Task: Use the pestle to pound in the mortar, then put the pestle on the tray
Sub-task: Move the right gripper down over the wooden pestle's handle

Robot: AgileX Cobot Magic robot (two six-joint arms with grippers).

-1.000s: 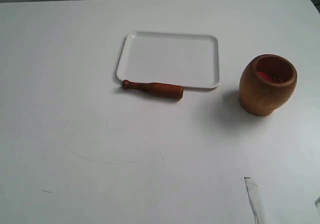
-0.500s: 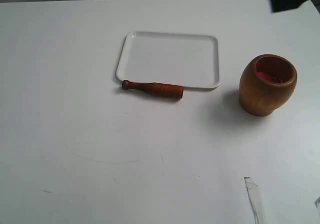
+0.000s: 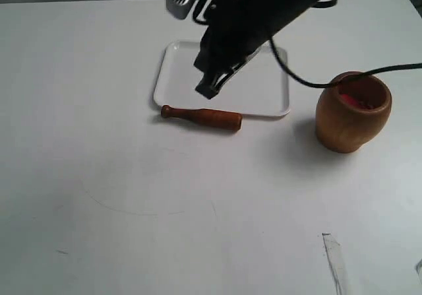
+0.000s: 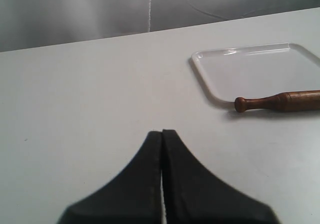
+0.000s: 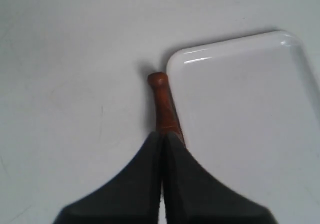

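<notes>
The reddish-brown pestle (image 3: 201, 117) lies on the table along the near rim of the white tray (image 3: 177, 77), knob end to the left. The brown mortar (image 3: 349, 113) stands to the right with red bits inside. My right gripper (image 3: 206, 92) reaches in from the upper right and hangs over the tray's near edge, high above the pestle, shut with nothing in it. In the right wrist view the shut gripper (image 5: 162, 135) covers the thick end of the pestle (image 5: 161, 98) beside the tray (image 5: 240, 108). My left gripper (image 4: 162, 132) is shut, far from the pestle (image 4: 280, 101) and tray (image 4: 260, 71).
A black cable (image 3: 310, 80) trails from the right arm across the tray's right corner toward the mortar. A strip of clear tape (image 3: 335, 259) lies at the table's near right. The left arm does not show in the exterior view.
The right arm has swung in from the upper right corner and now hangs over the tray and the pestle. Pestle, tray and mortar have not moved.
</notes>
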